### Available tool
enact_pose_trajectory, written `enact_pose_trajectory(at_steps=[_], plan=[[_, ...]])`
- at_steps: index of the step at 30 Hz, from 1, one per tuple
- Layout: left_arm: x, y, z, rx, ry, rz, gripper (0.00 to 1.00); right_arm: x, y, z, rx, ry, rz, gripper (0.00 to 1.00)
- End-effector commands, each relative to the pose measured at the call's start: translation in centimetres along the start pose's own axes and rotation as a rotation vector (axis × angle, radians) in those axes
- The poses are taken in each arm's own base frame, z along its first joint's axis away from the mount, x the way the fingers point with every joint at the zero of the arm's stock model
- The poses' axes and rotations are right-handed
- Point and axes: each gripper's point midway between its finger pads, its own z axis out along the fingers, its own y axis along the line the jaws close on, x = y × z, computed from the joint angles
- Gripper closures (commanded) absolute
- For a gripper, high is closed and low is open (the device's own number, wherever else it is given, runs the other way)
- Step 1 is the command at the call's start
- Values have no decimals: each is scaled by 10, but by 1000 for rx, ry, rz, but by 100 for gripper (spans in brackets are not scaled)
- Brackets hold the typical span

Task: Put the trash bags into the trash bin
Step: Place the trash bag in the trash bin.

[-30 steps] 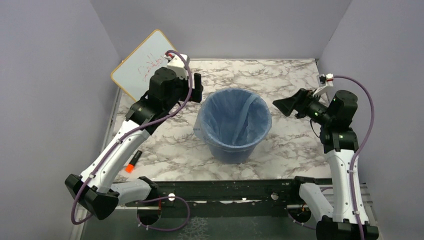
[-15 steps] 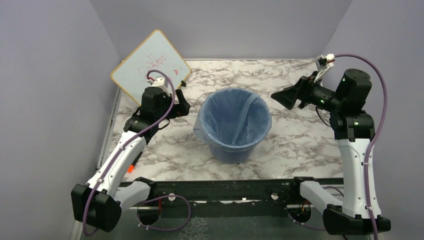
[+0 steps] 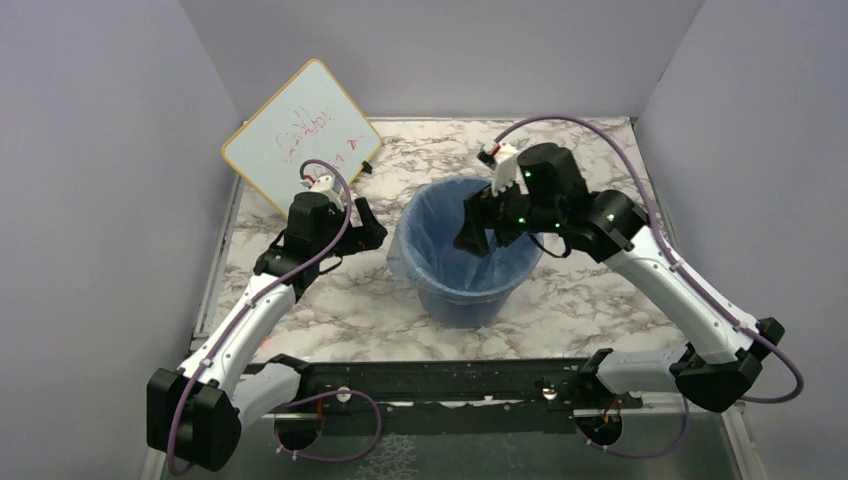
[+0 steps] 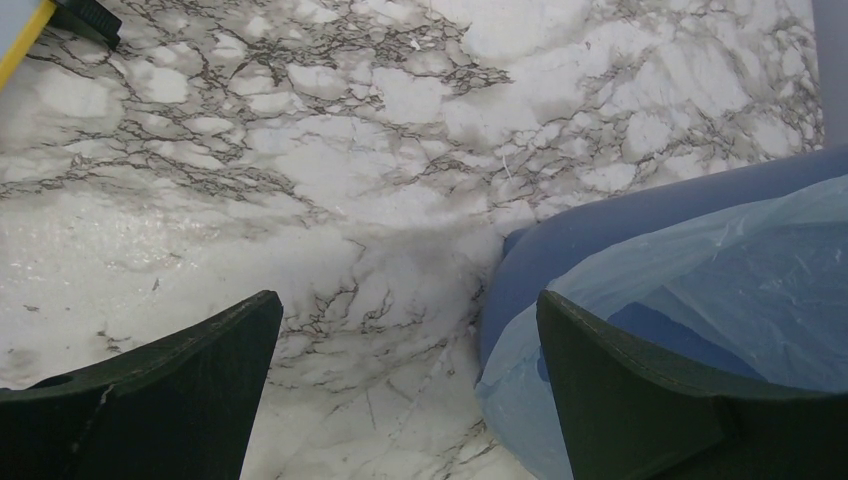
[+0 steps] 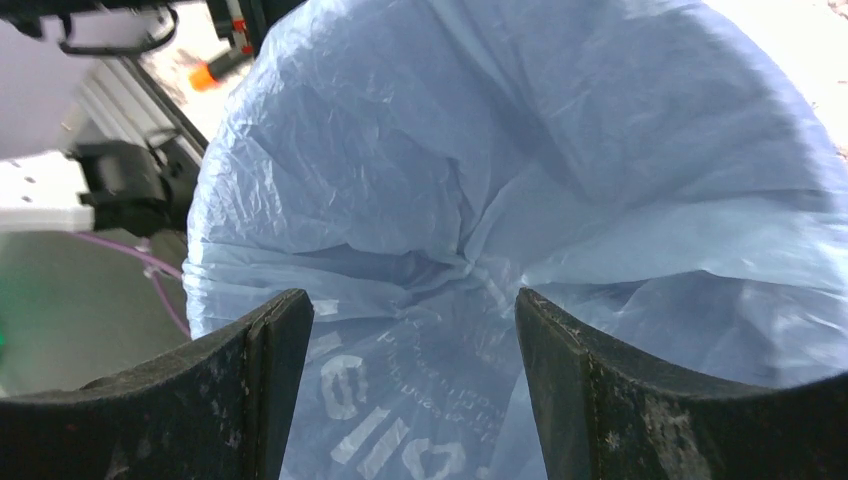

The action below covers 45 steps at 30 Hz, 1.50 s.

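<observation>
The trash bin (image 3: 465, 298) is a round blue bucket in the middle of the marble table. The trash bag (image 3: 437, 232), thin light-blue film, lines its inside and folds over the rim. My right gripper (image 3: 472, 236) points down into the bin's mouth. In the right wrist view its jaws (image 5: 412, 296) stand open over the crumpled bag (image 5: 450, 150), which bears white printing, and nothing is pinched. My left gripper (image 3: 372, 232) hovers just left of the bin, open. In the left wrist view it (image 4: 407, 300) frames bare marble, with the bin wall (image 4: 560, 250) and bag overhang (image 4: 700, 270) beside its right finger.
A white board with red writing (image 3: 300, 130) leans in the back left corner. An orange-capped marker (image 5: 205, 75) lies near the table's front left. Grey walls close in on three sides, and a black rail (image 3: 450, 380) runs along the near edge.
My right arm has swung from the right side to over the bin, and its gripper now dips into the bin's mouth with jaws slightly narrower. My left gripper has drawn back and lowered beside the bin.
</observation>
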Motion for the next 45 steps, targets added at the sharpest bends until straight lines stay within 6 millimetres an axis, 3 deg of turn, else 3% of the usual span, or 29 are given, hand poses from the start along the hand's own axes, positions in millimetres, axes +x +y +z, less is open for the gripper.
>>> enact_pose_trajectory(at_steps=[1, 5, 11, 21, 28, 31, 40, 43, 45], plan=[[5, -7, -5, 59, -5, -7, 1, 14, -13, 12, 189, 102, -91, 21], [20, -2, -5, 64, 17, -22, 1, 47, -15, 38, 256, 245, -150, 21], [36, -3, -3, 102, 53, -31, 1, 74, -19, 57, 255, 309, -150, 21], [34, -29, -12, 238, 59, -35, 1, 138, -24, 80, 207, 472, -123, 20], [59, -36, -3, 335, 154, -34, 1, 171, -25, 103, 168, 547, -94, 20], [66, -34, 2, 335, 185, -30, 1, 182, -30, 109, 185, 569, -86, 20], [82, -25, 11, 320, 235, -38, 1, 241, -48, 129, 211, 706, -62, 20], [83, -26, 12, 325, 244, -40, 1, 247, -52, 135, 226, 726, -60, 19], [82, -27, 12, 331, 246, -39, 1, 239, -54, 134, 245, 715, -71, 18]])
